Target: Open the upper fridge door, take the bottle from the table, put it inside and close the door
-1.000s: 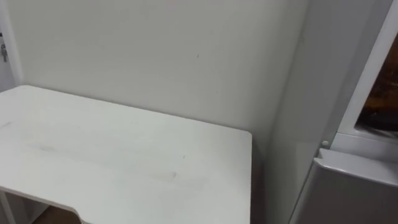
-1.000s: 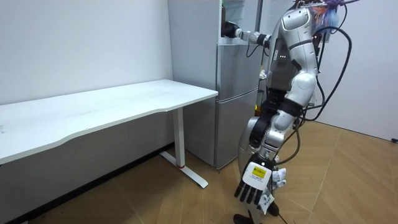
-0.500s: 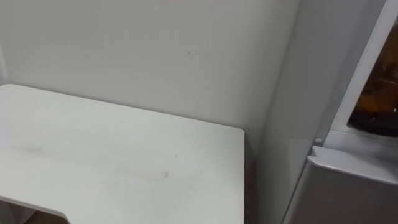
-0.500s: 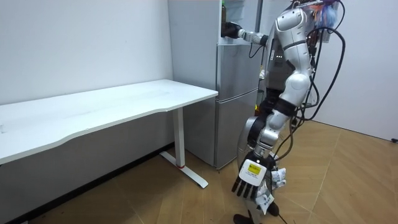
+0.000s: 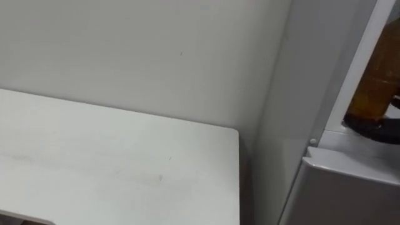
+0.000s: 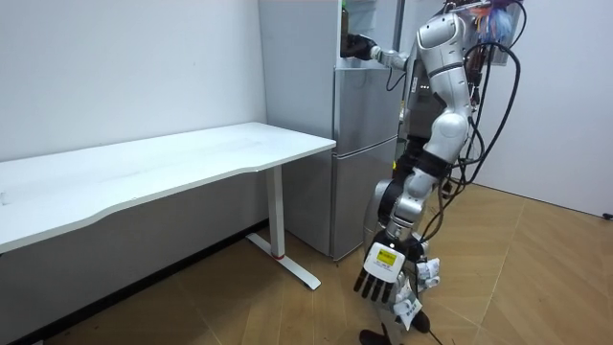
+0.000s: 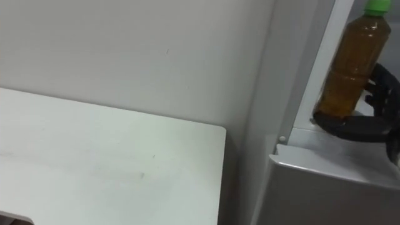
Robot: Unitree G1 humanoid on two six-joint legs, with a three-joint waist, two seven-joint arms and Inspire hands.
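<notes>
Your view has swung toward the fridge, so the bottle now shows, upright at the upper compartment's edge with your right hand curled round its base. Your left hand hangs relaxed. Release looks close.

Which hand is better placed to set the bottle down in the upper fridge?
Right hand: its fingers curl round the bottle at the upper fridge. The left hand hangs low, open.
</notes>
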